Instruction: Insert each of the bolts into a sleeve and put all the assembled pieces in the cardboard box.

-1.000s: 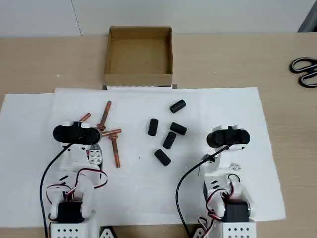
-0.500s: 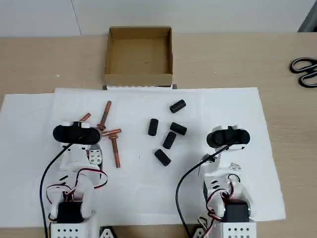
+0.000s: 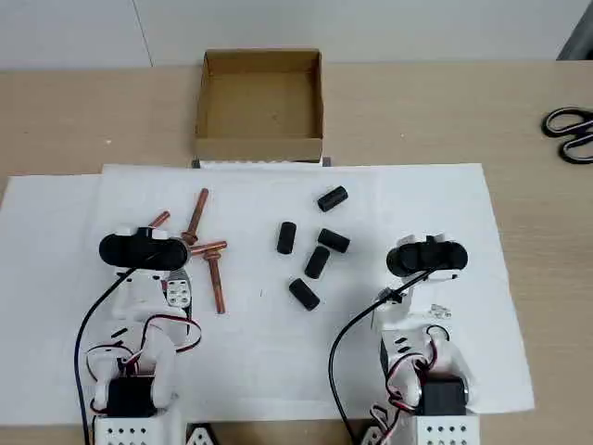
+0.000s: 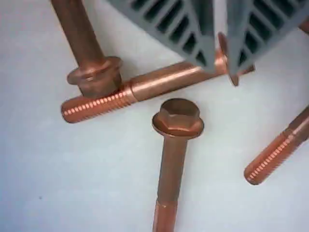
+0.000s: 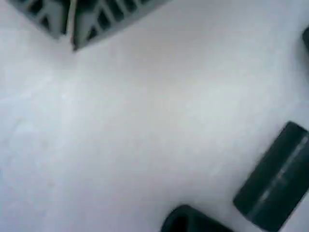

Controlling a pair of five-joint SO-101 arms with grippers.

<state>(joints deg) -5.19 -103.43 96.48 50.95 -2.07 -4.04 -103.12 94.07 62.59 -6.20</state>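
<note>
Copper bolts (image 3: 196, 215) splayed, long axes diverging; black sleeves (image 3: 316, 262) scattered alongside.

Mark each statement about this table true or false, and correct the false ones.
1. Five black sleeves lie on the white paper. True.
2. A bolt already sits in the cardboard box. False: the box holds none; the bolts lie on the paper.
3. Scissors lie on the bare table, off the paper. True.
4. The right gripper holds a sleeve. False: it is shut on nothing, above bare paper.
</note>
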